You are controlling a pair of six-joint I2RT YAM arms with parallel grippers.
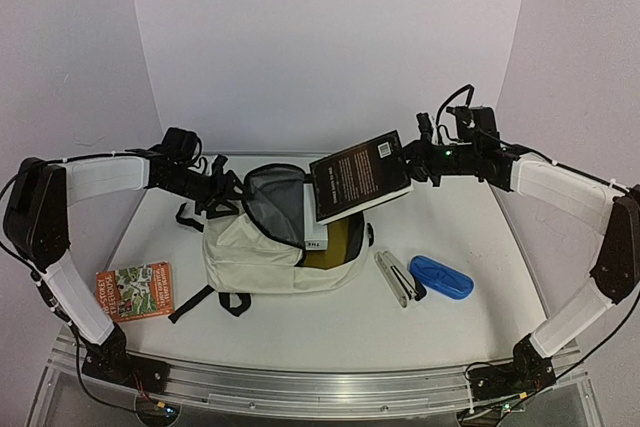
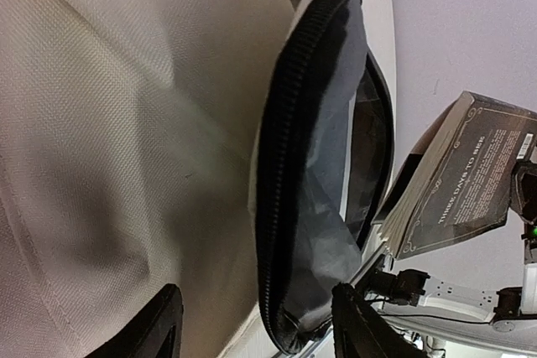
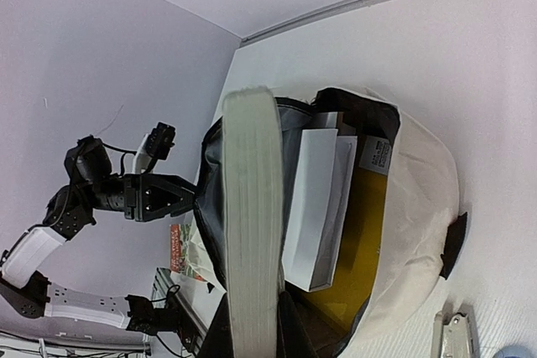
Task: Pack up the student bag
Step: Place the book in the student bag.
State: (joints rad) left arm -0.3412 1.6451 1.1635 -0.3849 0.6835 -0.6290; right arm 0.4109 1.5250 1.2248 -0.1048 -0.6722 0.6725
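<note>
Two arms reach over the white table (image 1: 330, 325). At mid-table lies the large cream fabric backpack (image 1: 245, 252), black zips undone, mouth open, grey lining showing. Inside the backpack: a flat white box (image 3: 315, 207) with a flat yellow item (image 3: 362, 249) beside it. At the backpack's raised flap, the left gripper (image 1: 232, 192) has its fingers spread either side of the zip rim, not pinching. Above the backpack's mouth, the right gripper (image 1: 406, 165) is clamped on a black paperback book (image 1: 360, 179), held tilted in the air. Right of the backpack: a pale elongated tool (image 1: 396, 277), then a blue oval case (image 1: 441, 276). Left of the backpack: a colourful paperback (image 1: 135, 291), lying flat.
</note>
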